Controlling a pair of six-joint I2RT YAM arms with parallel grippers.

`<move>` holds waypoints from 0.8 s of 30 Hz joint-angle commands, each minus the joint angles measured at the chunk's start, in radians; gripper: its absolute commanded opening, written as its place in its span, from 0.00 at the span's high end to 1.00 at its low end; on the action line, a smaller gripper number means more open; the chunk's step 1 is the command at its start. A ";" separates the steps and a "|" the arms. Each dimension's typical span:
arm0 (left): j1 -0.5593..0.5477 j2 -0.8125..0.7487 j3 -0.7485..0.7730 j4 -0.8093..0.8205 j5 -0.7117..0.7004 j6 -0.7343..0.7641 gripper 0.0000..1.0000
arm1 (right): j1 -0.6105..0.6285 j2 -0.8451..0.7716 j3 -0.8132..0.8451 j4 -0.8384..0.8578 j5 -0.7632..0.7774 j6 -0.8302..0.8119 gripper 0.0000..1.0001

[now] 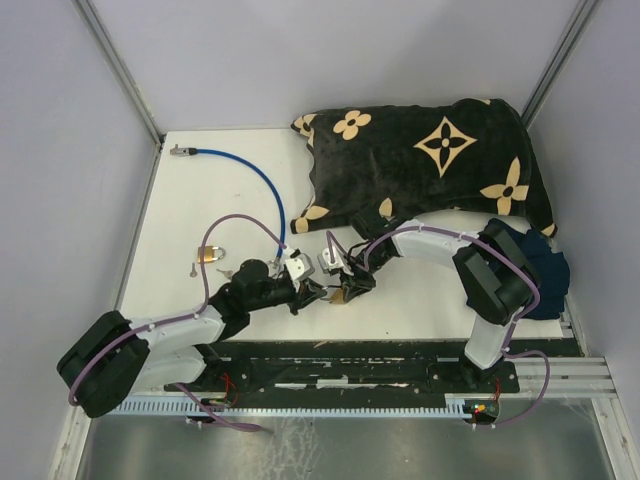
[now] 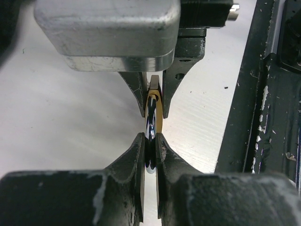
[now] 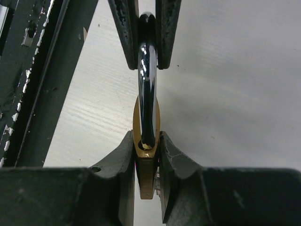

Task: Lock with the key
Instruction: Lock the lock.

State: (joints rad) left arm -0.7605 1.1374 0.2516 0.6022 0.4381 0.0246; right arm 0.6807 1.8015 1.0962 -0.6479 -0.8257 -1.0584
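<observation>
A brass padlock (image 1: 337, 295) hangs between my two grippers above the white table (image 1: 200, 200), near its front middle. In the left wrist view my left gripper (image 2: 150, 137) is shut on the chrome shackle (image 2: 150, 125), with the brass body (image 2: 159, 110) just beyond it. In the right wrist view my right gripper (image 3: 146, 137) is shut on the brass body (image 3: 146, 162), and the shackle (image 3: 146, 70) runs up into the left gripper's fingers (image 3: 123, 28). What looks like a small key (image 1: 190, 268) lies on the table to the left, away from both grippers.
A second brass padlock (image 1: 210, 252) sits left of the arms with another small metal piece (image 1: 225, 272) beside it. A blue cable (image 1: 250, 170) curves across the back left. A black flower-patterned cloth (image 1: 430, 160) fills the back right. A dark rail (image 1: 350, 360) runs along the near edge.
</observation>
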 commanded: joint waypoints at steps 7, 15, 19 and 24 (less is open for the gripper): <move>-0.005 -0.094 0.049 -0.140 -0.061 0.046 0.97 | 0.030 -0.018 -0.059 0.201 -0.161 0.098 0.98; -0.005 -0.075 0.118 -0.258 -0.046 0.031 0.97 | 0.030 -0.035 -0.113 0.313 -0.151 0.149 0.98; -0.006 -0.075 0.142 -0.292 -0.018 0.043 0.97 | 0.028 -0.030 -0.112 0.311 -0.159 0.141 0.98; -0.007 -0.072 0.153 -0.321 0.013 0.057 0.97 | 0.022 -0.044 -0.111 0.300 -0.171 0.128 0.98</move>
State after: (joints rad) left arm -0.7605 1.0538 0.3668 0.2882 0.4000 0.0353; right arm 0.6853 1.7805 0.9840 -0.4110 -0.9318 -0.9173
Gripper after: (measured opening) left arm 0.162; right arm 0.271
